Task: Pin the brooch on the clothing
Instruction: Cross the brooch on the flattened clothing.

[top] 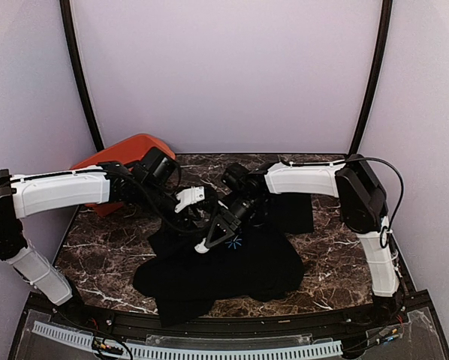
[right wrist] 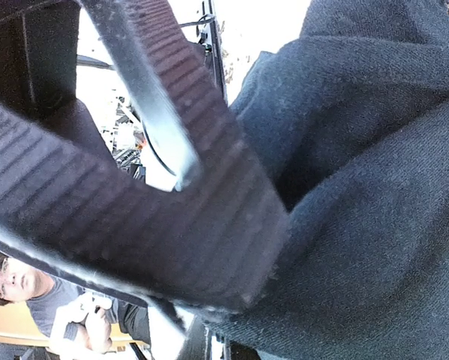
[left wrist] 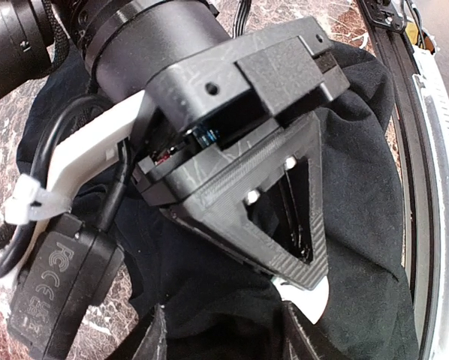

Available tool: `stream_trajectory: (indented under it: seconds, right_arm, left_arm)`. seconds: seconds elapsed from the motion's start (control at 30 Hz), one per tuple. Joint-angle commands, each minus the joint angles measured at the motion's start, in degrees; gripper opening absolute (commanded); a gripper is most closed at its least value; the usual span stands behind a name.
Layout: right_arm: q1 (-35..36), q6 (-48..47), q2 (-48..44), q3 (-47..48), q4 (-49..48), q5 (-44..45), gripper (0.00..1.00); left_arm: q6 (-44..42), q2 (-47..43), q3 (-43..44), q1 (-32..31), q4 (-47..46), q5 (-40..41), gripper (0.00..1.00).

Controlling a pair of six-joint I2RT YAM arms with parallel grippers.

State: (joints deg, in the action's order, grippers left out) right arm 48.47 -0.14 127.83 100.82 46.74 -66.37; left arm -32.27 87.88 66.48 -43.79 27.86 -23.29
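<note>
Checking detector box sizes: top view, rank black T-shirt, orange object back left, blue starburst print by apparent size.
1. black T-shirt, largest by far.
2. orange object, partly hidden behind the left arm, yet clearly second.
3. blue starburst print, tiny.

Top view high behind, looking down on the tabletop (top: 337, 255), 2 wrist views very close, all sharing the black T-shirt (top: 239, 270)

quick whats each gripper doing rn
left gripper: open over the shirt, nothing visibly held.
right gripper: shut at the shirt; what it pinches cannot be told.
</note>
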Motion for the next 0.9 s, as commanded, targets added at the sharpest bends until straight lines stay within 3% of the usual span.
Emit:
stream_trajectory:
  seconds: [0.0,0.87]
  right_arm:
    - [0.0,-1.0,-2.4,-0.8,0.6,-1.0,0.00]
    - [-1.0,-2.0,-4.2,-1.3,0.5,-2.4,0.00]
  left_arm:
    - [0.2,-0.6,-0.3,0.4,1.2,-1.5,0.51]
    - [-1.2,1.7,1.3,0.4,4.5,-5.4,0.45]
